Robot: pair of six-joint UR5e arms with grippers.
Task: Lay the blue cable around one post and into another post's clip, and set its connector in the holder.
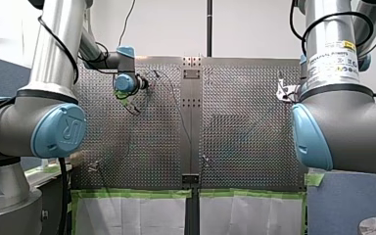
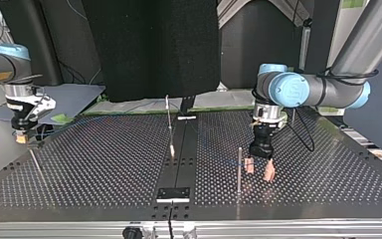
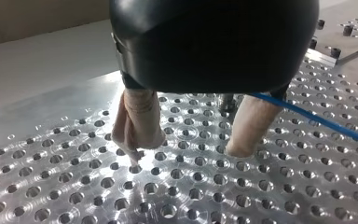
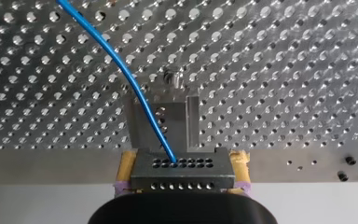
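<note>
The perforated counter (image 4: 284, 70) spreads out beyond the holder (image 4: 192, 123). My right end effector (image 4: 182, 175) sits just short of the holder, clenched on the connector (image 4: 182, 170). My left end effector (image 3: 189, 149) hangs released, well apart from the holder, with 1 beige pad (image 3: 254, 123) just beside the blue cable (image 3: 317, 119). The cable leaves the connector and crosses over the holder's slot. To seat it well, I judge the connector should stay square to the holder's 2 walls and go in slowly, with the cable slack enough not to twist it.
</note>
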